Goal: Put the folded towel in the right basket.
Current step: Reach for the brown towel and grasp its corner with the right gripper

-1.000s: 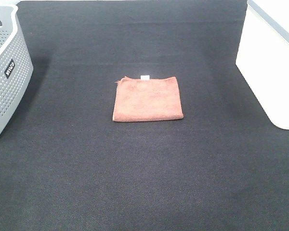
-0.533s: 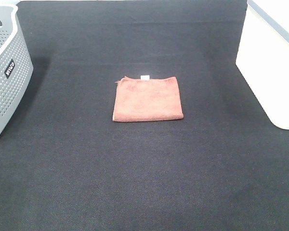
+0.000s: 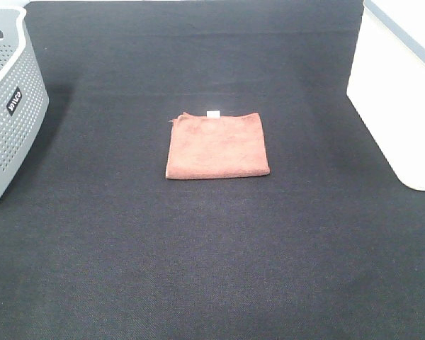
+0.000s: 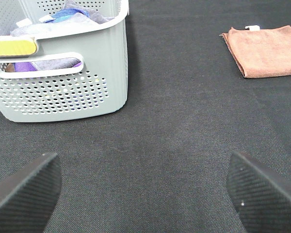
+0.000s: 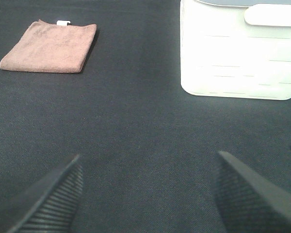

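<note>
The folded brown towel (image 3: 217,145) lies flat in the middle of the black table, with a small white tag at its far edge. It also shows in the left wrist view (image 4: 265,50) and the right wrist view (image 5: 49,47). The white right basket (image 3: 400,85) stands at the table's right edge; it also shows in the right wrist view (image 5: 240,48). My left gripper (image 4: 145,191) is open and empty, well short of the towel. My right gripper (image 5: 148,194) is open and empty, also far from it. Neither gripper shows in the high view.
A grey perforated basket (image 3: 7,106) stands at the left edge; the left wrist view (image 4: 63,63) shows it holding several cloths. Black cloth (image 3: 212,248) covers the table all around the towel.
</note>
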### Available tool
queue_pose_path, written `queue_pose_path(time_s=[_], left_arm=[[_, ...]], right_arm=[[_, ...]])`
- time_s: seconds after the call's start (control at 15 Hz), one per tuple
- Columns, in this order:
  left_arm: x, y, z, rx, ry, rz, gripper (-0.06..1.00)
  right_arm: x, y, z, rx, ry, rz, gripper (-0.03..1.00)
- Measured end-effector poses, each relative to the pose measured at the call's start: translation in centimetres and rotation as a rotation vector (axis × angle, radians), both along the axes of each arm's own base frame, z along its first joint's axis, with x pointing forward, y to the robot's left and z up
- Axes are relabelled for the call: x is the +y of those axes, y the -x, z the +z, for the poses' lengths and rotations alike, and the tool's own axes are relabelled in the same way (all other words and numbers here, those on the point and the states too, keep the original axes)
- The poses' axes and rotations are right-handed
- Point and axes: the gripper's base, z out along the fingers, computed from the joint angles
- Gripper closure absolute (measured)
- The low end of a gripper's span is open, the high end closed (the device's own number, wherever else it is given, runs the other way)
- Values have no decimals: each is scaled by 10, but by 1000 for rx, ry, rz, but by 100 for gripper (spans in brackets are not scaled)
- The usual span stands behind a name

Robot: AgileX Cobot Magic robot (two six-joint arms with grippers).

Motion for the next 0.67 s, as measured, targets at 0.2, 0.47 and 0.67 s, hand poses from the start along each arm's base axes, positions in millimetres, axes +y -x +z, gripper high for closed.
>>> queue_pose_path(time_s=[0.2,0.47,0.67], left_arm=[[0,0,0,0,0,0,7],[0,0,0,0,0,0,7],[0,0,0,0,0,0,7]], right_arm=[[0,0,0,0,0,0,27],[0,0,0,0,0,0,27],[0,0,0,0,0,0,27]])
